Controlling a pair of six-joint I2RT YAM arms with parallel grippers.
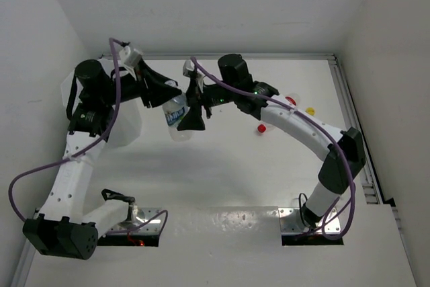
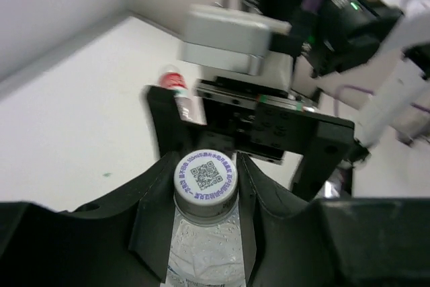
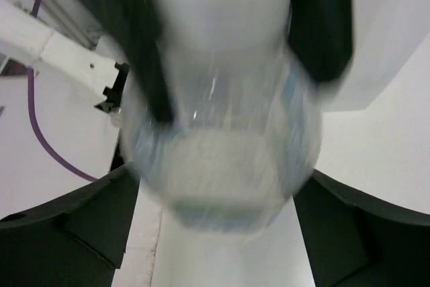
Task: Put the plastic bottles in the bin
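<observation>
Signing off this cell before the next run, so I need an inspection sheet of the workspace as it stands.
Surface: white table, no spills seen.
Job's things: clear plastic bottle with blue label held between the arms; translucent white bin at left; red-capped bottle and yellow-capped bottle on the table at right.
Clutter: nothing seen.
Grippers: left gripper shut on the bottle's neck; right gripper open around its base.
Cables: purple cables loop along both arms.
Surroundings: white walls on three sides.
</observation>
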